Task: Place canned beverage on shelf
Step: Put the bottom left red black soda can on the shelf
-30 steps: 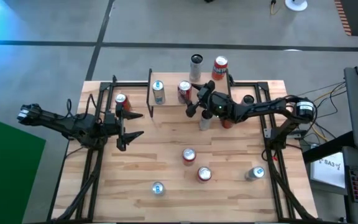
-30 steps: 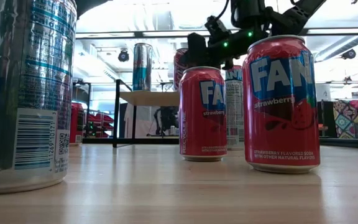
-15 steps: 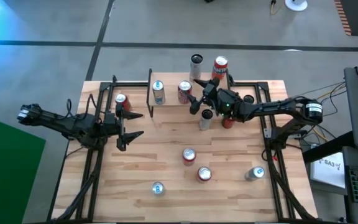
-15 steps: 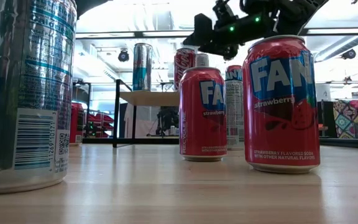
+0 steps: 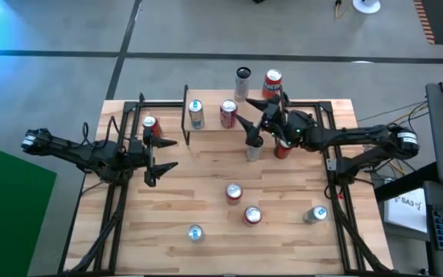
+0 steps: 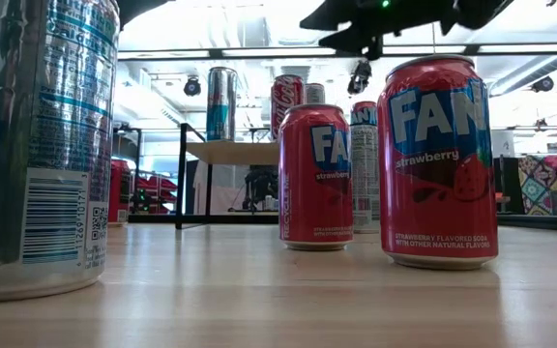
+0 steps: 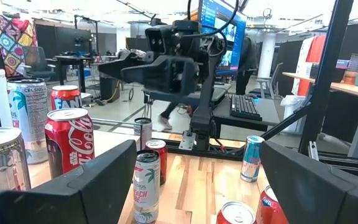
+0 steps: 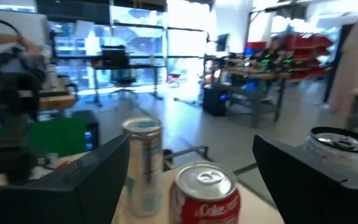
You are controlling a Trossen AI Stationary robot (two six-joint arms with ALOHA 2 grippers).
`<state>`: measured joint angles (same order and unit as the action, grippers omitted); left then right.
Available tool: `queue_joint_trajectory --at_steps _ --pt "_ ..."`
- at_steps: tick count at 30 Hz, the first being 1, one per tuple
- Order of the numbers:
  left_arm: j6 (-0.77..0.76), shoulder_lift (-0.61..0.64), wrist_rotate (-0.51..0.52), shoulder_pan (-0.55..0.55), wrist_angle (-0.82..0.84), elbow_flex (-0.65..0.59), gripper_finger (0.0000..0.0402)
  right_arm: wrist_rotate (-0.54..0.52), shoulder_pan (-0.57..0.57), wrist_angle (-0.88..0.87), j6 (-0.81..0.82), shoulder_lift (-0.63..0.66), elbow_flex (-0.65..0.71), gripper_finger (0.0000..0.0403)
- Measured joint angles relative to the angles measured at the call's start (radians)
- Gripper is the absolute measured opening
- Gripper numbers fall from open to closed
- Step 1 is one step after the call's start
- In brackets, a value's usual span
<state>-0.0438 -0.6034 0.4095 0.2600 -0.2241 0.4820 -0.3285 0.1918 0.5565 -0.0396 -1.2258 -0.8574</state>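
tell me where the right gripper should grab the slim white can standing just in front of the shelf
Grip the slim white can around its upper body, coming down from above with the fingers on opposite sides. It stands upright, and a red can sits close beside it, so the open right gripper probably needs a narrow, vertical approach.

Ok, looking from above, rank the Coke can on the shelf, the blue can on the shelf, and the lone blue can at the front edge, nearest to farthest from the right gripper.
From the open right gripper:
1. Coke can, on the shelf, just beside the fingertips.
2. Blue can, farther left on the shelf.
3. Lone blue can, at the table's front edge, plainly farthest.
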Motion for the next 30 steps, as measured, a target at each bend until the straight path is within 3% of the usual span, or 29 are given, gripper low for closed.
queue_joint_trajectory --at_steps 8,21,30 --pt "0.0 0.0 0.0 0.0 0.001 0.0 0.0327 0.059 0.0 -0.296 0.07 0.036 -0.108 0.0254" --pt "-0.021 -0.038 0.0 0.0 0.003 -0.001 0.0327 0.067 0.003 -0.61 0.021 -0.038 -0.319 0.0026" --pt "-0.019 -0.04 0.0 0.0 -0.017 -0.002 0.0327 0.066 0.033 -0.77 0.024 -0.121 -0.451 0.0009"
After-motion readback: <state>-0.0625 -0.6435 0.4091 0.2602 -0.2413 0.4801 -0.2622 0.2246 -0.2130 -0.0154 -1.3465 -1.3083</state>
